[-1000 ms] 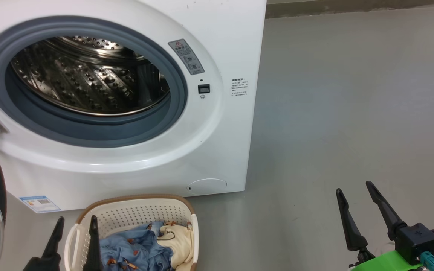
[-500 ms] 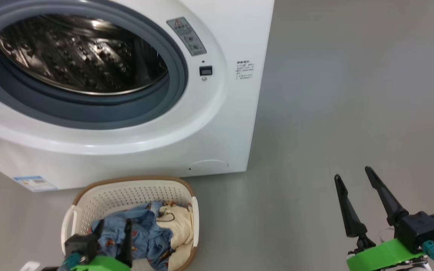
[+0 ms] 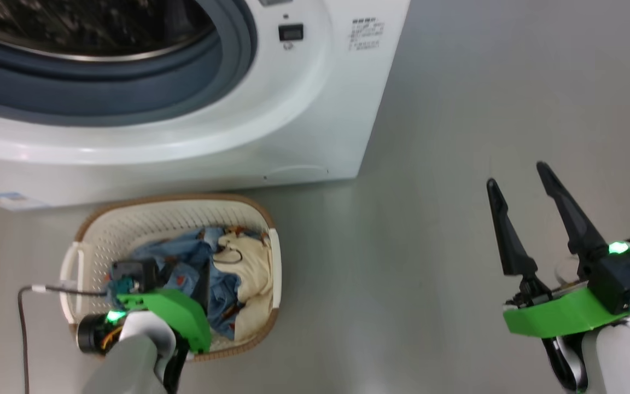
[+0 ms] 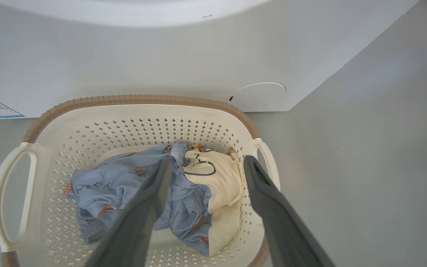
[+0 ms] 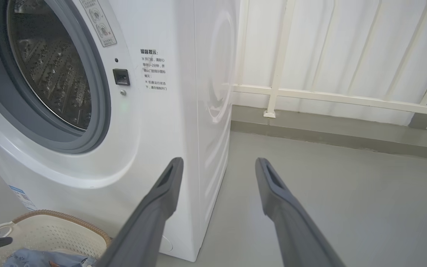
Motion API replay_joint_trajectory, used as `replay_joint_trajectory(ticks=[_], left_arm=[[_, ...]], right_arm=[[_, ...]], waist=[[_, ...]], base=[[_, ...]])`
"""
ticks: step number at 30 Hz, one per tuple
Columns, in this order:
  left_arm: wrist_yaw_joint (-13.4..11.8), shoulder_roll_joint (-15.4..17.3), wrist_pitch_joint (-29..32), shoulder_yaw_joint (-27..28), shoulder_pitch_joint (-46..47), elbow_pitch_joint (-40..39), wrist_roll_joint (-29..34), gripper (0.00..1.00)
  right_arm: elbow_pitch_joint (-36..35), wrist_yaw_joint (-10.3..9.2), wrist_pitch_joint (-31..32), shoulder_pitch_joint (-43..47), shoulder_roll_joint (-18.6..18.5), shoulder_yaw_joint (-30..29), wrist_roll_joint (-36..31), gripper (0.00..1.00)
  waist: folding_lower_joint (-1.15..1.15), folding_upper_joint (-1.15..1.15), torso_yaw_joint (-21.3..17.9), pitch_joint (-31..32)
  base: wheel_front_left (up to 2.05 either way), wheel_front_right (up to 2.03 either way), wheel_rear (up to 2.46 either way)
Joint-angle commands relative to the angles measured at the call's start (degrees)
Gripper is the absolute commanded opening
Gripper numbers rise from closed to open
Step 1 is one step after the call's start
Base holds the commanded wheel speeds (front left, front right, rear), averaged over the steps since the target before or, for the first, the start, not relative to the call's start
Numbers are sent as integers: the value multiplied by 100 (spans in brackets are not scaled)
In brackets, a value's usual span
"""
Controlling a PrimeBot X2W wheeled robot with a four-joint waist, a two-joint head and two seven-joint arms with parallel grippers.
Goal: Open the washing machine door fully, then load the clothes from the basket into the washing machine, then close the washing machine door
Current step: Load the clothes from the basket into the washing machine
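Note:
The cream-white basket (image 3: 173,200) (image 4: 139,99) stands on the floor just in front of the white washing machine (image 3: 293,120) (image 5: 169,129). In it lie the clothes: a light blue printed garment (image 3: 184,257) (image 4: 117,185) and a cream-yellow one (image 3: 249,268) (image 4: 217,174). My left gripper (image 3: 184,276) (image 4: 208,163) points down into the basket, open, its fingers above the clothes and holding nothing. My right gripper (image 3: 516,175) (image 5: 219,161) hangs open and empty over bare floor to the right. The drum (image 5: 50,70) stands exposed. The washing machine door is out of view.
Grey floor (image 3: 457,109) spreads to the right of the machine. A white railing and wall (image 5: 328,96) stand behind it. A dark cable (image 3: 22,328) trails from my left wrist beside the basket's left handle. The grey-blue seal (image 3: 129,76) rings the opening.
The head camera has tilted down, so the machine has slid up the picture. My left gripper has swung from beside the basket to over it, fingers pointing down at the clothes. Both grippers stay open.

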State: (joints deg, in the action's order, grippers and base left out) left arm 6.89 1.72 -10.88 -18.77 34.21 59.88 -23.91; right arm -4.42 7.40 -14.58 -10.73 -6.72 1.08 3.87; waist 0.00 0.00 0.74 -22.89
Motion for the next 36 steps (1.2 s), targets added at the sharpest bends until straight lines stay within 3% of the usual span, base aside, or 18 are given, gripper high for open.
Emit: replay_joint_trajectory(ticks=[1, 18, 32, 33, 34, 36], left_arm=[[44, 119, -19, 65, 144, 24, -124, 100], [58, 116, 139, -777, 1373, 888, -1464, 100], [59, 116, 66, -1039, 1708, 1184, -1933, 100], [59, 116, 69, -1059, 1708, 1198, -1962, 77], [59, 116, 69, -1081, 1706, 1208, -1989, 48], [59, 116, 63, -1127, 1690, 1226, -2043, 19]], right_arm=[[-177, 9, -42, -108, -41, 153, 69, 100], [-669, 9, -42, -569, -263, 96, 2, 100], [-909, 9, -42, -359, -290, -104, -31, 100], [-917, 9, -42, -347, -297, -112, -32, 100], [-923, 9, -42, -337, -304, -117, -32, 100], [-926, 9, -42, -326, -314, -126, -29, 100]], waist=[[0, 0, -105, -735], [0, 0, -309, -2485], [0, 0, -297, -2830], [0, 0, -295, -2831], [0, 0, -294, -2830], [0, 0, -293, -2820]], base=[[0, 0, 0], [0, 0, 0], [0, 0, 0], [0, 0, 0], [0, 0, 0], [0, 0, 0]])
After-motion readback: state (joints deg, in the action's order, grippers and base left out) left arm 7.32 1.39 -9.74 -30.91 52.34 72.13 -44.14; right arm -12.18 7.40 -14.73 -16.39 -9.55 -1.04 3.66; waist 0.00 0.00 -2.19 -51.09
